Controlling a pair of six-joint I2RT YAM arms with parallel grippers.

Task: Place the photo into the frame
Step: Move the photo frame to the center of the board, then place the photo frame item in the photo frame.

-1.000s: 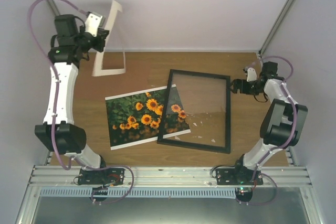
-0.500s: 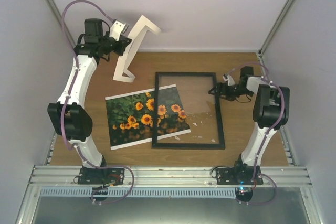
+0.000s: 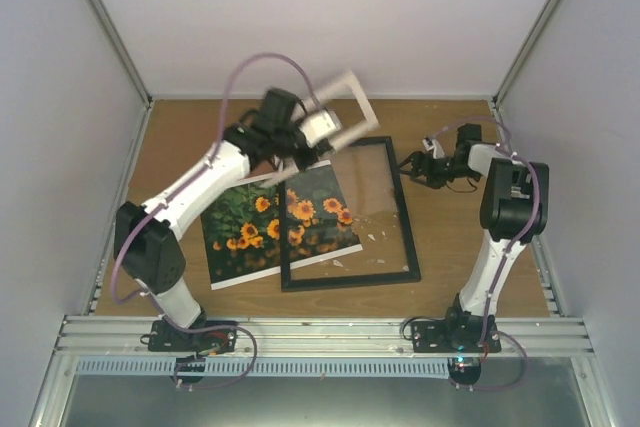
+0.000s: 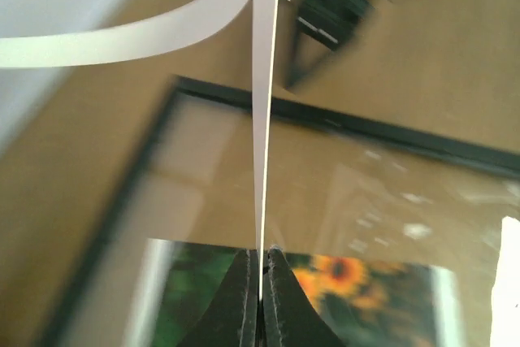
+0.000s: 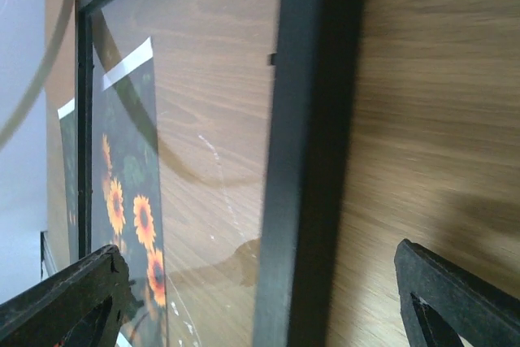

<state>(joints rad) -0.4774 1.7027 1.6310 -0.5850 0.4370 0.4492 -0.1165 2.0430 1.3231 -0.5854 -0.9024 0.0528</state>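
Swung over the frame [image 3: 350, 280], the mat [image 4: 122, 42] is pinched aloft by the left gripper [image 4: 260, 270]; the frame's edge is straddled, likely for steadying, by the spread right gripper [image 3: 412, 169].

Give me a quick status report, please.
Left gripper shut on white mat, above frame. Right gripper open at frame's right rail. Photo flat, right part under frame glass.

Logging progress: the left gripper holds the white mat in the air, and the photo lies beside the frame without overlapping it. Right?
One part is wrong. The photo does overlap: its right part lies under the frame, behind the glass, as the top external view shows. The left gripper does hold the white mat in the air.
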